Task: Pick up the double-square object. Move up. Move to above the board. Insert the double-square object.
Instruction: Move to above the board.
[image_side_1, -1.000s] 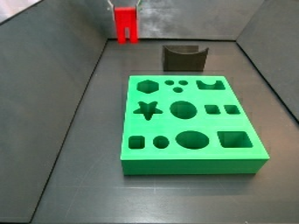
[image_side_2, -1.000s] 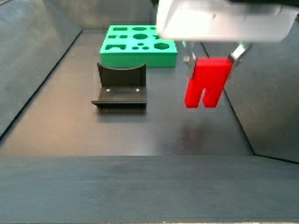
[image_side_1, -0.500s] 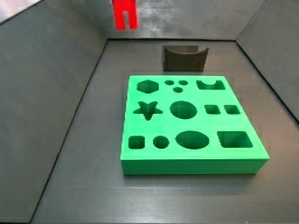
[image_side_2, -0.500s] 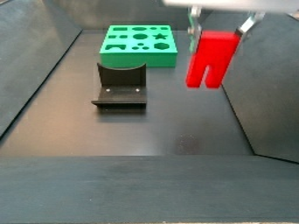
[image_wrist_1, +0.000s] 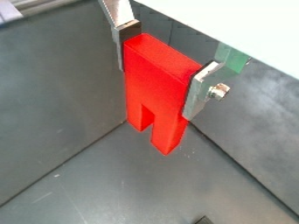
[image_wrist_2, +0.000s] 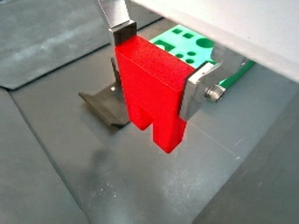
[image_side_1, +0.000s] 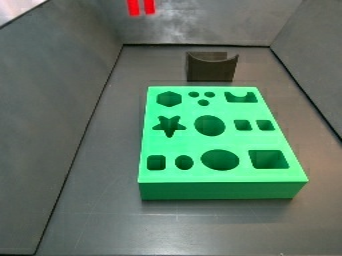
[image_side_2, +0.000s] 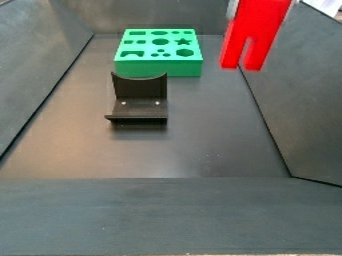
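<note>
- With the silver fingers (image_wrist_1: 197, 92) pressed flat against opposite faces of the double-square object (image_wrist_1: 158, 92), the gripper (image_wrist_2: 158, 66) is clamped on it; both wrist views show the red piece filling the gap, prongs pointing down.
- Piece hangs in the air, touching nothing but the pads. Judged: lift step done or nearly so; the carry across to the board (image_side_1: 221, 140) is not begun.
- Grip sits high on the solid body, leaving both prongs free – likely so they can enter a hole without the fingers fouling the slab.
- In a side view only the red prong tips (image_side_1: 139, 8) show at the frame's upper edge, well apart from the board; the gripper itself is cut off there.
- Another side view shows the piece (image_side_2: 254, 32) high, off to one side of board (image_side_2: 160, 52) and fixture (image_side_2: 138, 97).
- A wrist view alone shows board (image_wrist_2: 187, 45) and fixture (image_wrist_2: 107, 103) below the held piece.
- Target hole: cannot tell.
</note>
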